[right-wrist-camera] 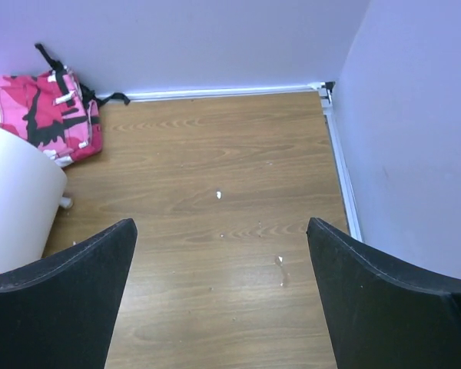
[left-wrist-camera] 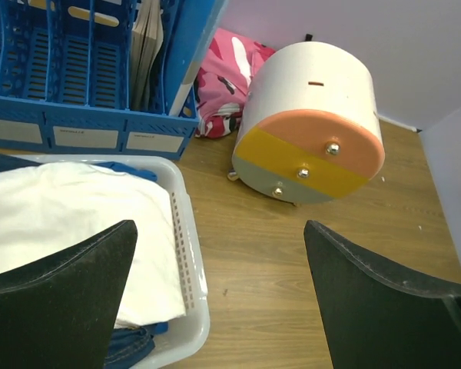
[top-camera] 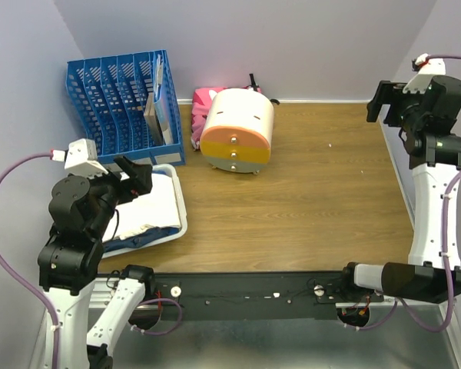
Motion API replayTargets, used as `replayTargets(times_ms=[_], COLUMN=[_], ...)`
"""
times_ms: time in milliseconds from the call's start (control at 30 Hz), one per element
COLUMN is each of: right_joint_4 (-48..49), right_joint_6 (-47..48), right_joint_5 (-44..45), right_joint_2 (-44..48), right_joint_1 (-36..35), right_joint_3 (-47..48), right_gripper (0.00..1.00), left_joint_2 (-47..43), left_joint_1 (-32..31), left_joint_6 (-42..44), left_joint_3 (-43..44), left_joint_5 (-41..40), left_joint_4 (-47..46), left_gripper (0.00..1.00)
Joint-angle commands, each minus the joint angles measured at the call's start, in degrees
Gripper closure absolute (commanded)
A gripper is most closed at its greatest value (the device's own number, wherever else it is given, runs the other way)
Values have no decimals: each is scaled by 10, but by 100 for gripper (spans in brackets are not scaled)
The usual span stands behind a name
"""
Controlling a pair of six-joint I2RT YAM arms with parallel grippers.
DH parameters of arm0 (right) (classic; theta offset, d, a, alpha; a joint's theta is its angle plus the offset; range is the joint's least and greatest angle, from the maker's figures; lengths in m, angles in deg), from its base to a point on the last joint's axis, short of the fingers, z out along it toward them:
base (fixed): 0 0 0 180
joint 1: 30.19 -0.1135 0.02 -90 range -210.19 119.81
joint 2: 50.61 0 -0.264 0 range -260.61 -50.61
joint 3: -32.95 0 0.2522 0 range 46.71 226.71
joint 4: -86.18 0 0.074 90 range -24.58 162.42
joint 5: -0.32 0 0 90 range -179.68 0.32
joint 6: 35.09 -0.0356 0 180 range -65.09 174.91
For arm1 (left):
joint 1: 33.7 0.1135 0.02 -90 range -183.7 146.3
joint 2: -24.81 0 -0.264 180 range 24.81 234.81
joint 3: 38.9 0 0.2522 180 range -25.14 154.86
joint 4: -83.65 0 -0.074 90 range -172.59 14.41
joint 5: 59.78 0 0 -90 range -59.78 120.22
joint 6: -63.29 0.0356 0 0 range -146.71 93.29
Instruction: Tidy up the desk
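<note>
White cloth is seen in tray at L; round drawer unit is set on tabletop, pink bag just beside it.

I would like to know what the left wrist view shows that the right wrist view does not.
Only the left wrist view shows the blue plastic file rack, the white tray of folded white cloth and the orange, yellow and grey drawer fronts of the white round cabinet. Both wrist views show the far right wall corner and small white specks. Both show the pink camouflage bag, that cabinet and the brown wood-grain desk.
</note>
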Motion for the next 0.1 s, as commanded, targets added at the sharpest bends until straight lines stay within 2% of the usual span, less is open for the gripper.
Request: replayTargets(times_ms=[0,67], right_joint_4=[34,38], right_joint_6=[-30,-13], right_joint_5=[31,11], right_joint_2=[22,24], right_joint_1=[3,3], right_joint_3=[-22,-23], right_gripper=[1,0], left_joint_2=[-8,-5], left_joint_1=[-2,-2], left_joint_6=[21,24], left_joint_3=[10,15], left_joint_5=[-19,-20], left_joint_4=[21,23], left_gripper=[1,1])
